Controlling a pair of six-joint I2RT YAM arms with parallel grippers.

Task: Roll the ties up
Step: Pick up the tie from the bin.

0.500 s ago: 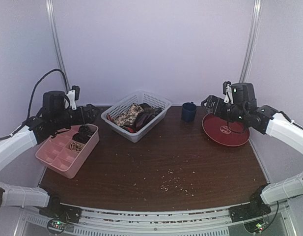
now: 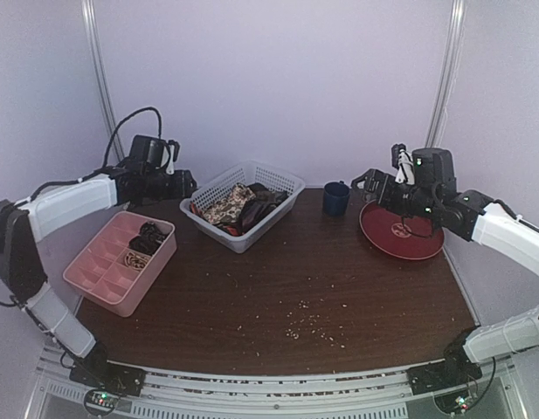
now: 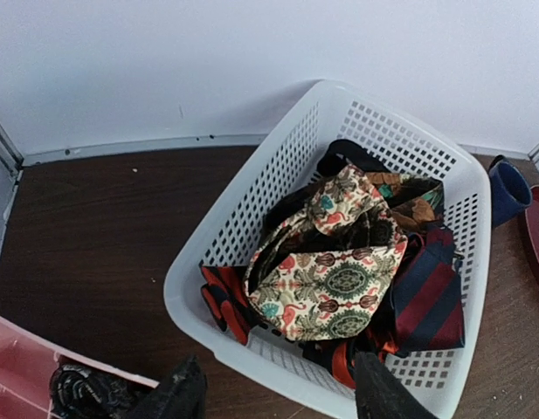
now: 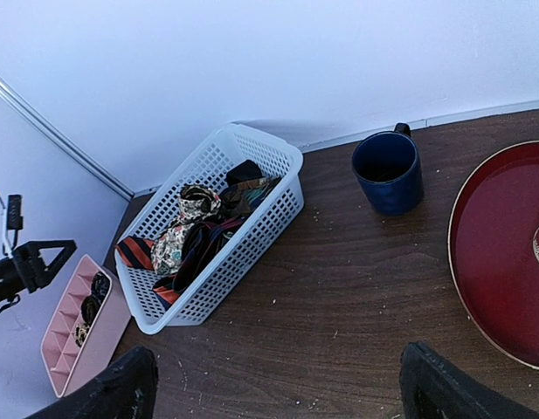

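The ties [image 2: 238, 205] lie heaped in a white lattice basket [image 2: 243, 240] at the back of the table. In the left wrist view a cream floral tie [image 3: 335, 262] lies on top, and a red-and-navy striped tie [image 3: 431, 292] is to its right. My left gripper [image 2: 183, 184] hovers just left of the basket, open with nothing between its fingers [image 3: 177, 397]. My right gripper [image 2: 363, 182] hangs open and empty over the table right of the basket, and its wrist view shows the ties [image 4: 186, 231] from afar.
A pink compartment tray [image 2: 103, 279] at the left holds a dark rolled bundle [image 2: 149, 236]. A blue mug [image 2: 335, 199] and a dark red plate [image 2: 400, 231] stand at the back right. Crumbs [image 2: 304, 323] dot the brown table's middle.
My left arm has swung up from over the pink tray towards the back and right, ending at the basket's left end. The right arm has barely moved.
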